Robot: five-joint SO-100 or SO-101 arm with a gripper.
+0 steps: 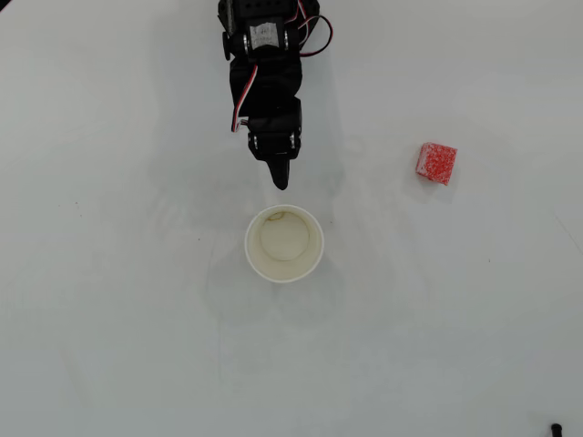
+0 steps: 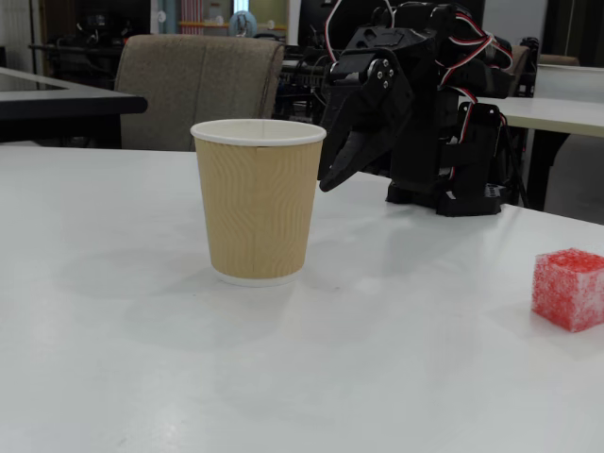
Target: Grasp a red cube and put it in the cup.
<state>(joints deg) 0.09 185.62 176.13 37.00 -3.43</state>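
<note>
White table (image 1: 109, 319): empty cup (image 1: 284, 244), red cube (image 1: 436, 163) apart, claw (image 1: 281, 184) pressed together.

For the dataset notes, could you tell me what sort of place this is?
Probably an office or lab workroom: the white table carrying the arm, an upholstered chair behind it, and more desks beyond.

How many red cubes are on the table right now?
1. The small speckled red cube sits on the bare white table at the right of the overhead view, apart from the paper cup, which looks empty.
</note>
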